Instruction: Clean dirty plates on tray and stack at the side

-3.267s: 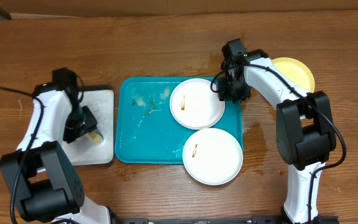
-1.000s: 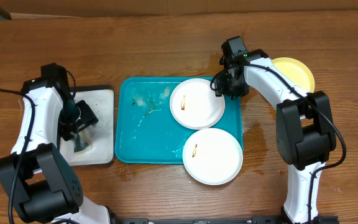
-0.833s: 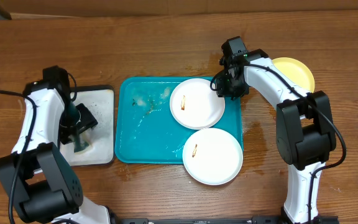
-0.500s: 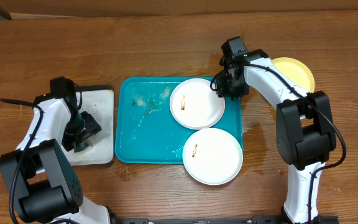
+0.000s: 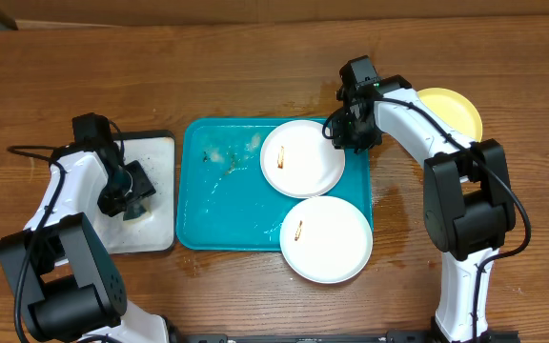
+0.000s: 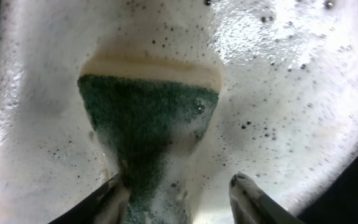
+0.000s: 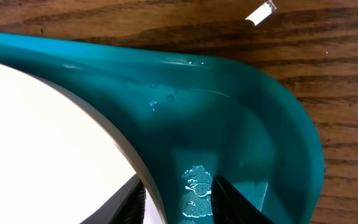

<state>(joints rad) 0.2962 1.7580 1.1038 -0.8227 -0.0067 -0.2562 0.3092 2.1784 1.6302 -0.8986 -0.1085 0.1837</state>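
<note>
Well, my right claw stands open astride the rim of the upper white plate, at the far right corner of the teal tray. My left claw is open around the foamy green sponge. The lower white plate overhangs the tray's near edge, and the yellow plate lies on the tabletop.

Tray left half open — plates block rt.
</note>
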